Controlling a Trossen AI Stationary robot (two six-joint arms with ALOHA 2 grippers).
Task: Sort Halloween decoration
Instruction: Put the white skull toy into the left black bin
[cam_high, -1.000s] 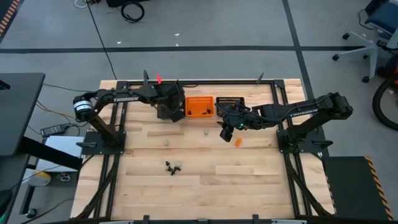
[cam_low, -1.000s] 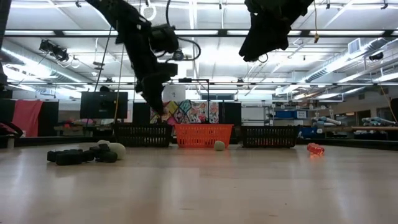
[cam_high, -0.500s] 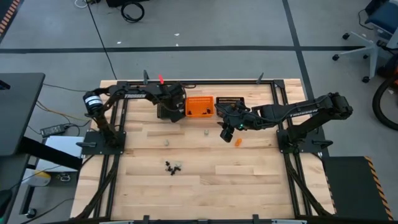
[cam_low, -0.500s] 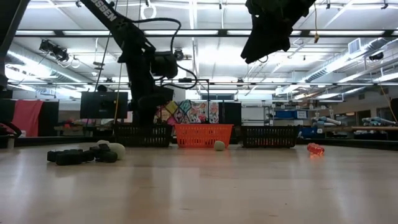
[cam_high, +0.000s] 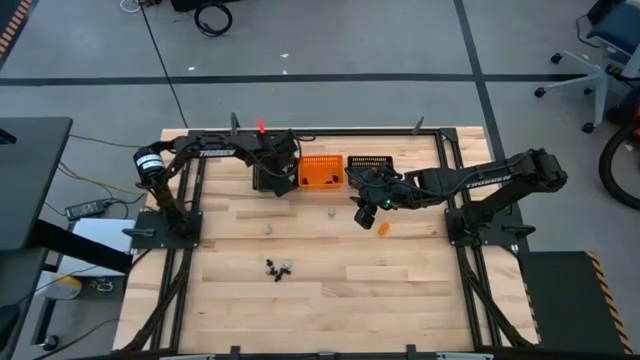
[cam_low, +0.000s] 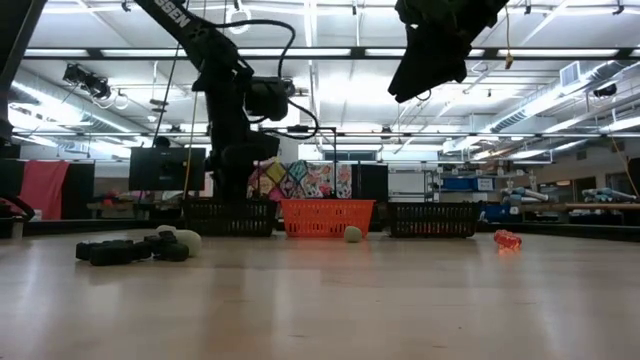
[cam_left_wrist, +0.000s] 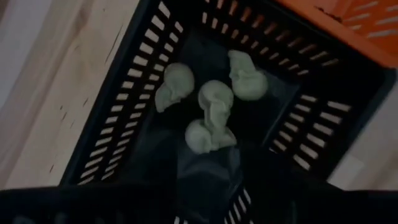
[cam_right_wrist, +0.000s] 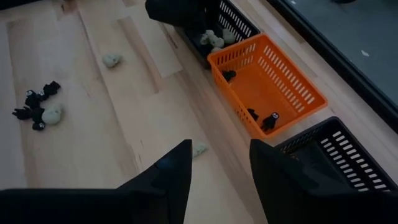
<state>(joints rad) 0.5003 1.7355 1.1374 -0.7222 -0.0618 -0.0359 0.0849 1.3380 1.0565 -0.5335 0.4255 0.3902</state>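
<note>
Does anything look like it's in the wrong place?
Maybe: the orange basket holds small black trinkets, not orange ones, while an orange trinket lies on the table. The pale skulls sit together in a black basket.

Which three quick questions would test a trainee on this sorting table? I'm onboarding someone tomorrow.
1. How many pale skulls lie in the left black basket? A) two B) four C) seven
2. True or false: the orange basket holds pale skulls.
3. Fill in: the loose orange trinket on the table lies nearest the ___ claw.

Key
1. B
2. False: it holds black trinkets.
3. Right: the right claw is open and empty, close by it.
</note>
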